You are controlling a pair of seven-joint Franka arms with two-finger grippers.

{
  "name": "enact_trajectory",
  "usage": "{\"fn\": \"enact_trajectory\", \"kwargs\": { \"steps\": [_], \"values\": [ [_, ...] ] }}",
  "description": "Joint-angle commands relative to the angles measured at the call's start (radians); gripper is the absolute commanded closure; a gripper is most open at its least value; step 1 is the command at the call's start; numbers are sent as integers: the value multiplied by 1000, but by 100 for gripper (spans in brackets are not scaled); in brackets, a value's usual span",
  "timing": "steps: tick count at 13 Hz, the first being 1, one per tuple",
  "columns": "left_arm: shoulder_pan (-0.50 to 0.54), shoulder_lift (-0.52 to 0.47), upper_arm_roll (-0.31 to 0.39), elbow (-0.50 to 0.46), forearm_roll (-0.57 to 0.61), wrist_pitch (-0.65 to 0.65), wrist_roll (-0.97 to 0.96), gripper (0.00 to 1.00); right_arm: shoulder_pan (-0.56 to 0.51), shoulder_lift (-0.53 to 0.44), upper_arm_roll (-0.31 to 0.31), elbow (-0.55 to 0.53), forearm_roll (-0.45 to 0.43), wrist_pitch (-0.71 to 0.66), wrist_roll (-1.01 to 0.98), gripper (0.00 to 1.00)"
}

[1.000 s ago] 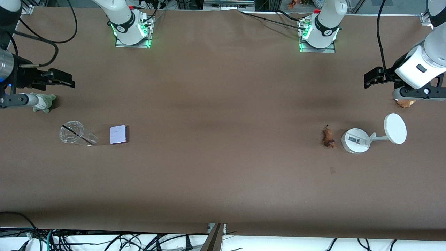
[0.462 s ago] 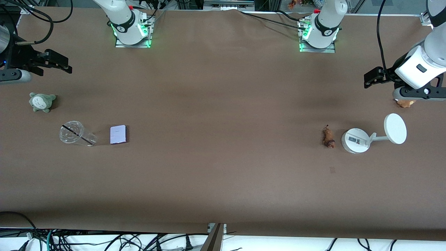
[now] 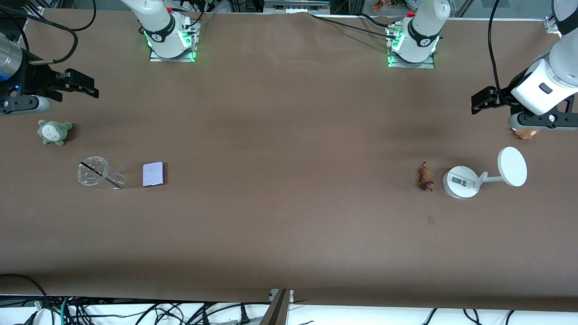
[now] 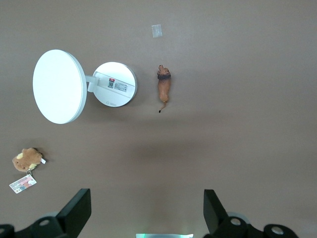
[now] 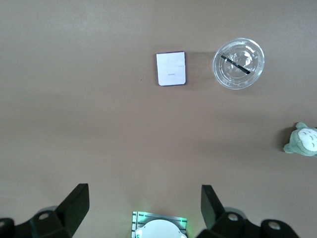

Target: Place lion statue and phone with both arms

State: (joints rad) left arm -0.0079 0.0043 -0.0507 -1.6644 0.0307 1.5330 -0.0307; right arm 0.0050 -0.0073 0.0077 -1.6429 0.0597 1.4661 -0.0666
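Note:
The lion statue (image 3: 425, 178) (image 4: 164, 87), a small orange-brown figurine with a thin tail, lies on the brown table beside the white round stand. The phone (image 3: 153, 174) (image 5: 171, 68), a pale lavender slab, lies flat at the right arm's end beside a clear cup. My left gripper (image 3: 479, 101) (image 4: 147, 213) hangs open and empty high over the table's left-arm end. My right gripper (image 3: 83, 86) (image 5: 144, 208) hangs open and empty high over the right-arm end, above the table near a green plush.
A white round stand with a disc (image 3: 512, 166) (image 4: 58, 86) stands beside the lion. A tan plush (image 3: 525, 133) (image 4: 27, 159) lies under the left hand. A clear lidded cup with a straw (image 3: 95, 172) (image 5: 238, 63) and a grey-green plush (image 3: 54, 132) (image 5: 304, 140) lie near the phone.
The right hand moved away from the green plush, uncovering it, then shifted slightly back toward the table's middle. The left arm has barely moved.

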Motion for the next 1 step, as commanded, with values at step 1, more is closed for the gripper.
{"fn": "enact_trajectory", "kwargs": {
  "steps": [1],
  "values": [
    [-9,-23,6,-15,-25,-5,25,0,-16,7,14,20,-18,-10,-19,0]
  ]
}}
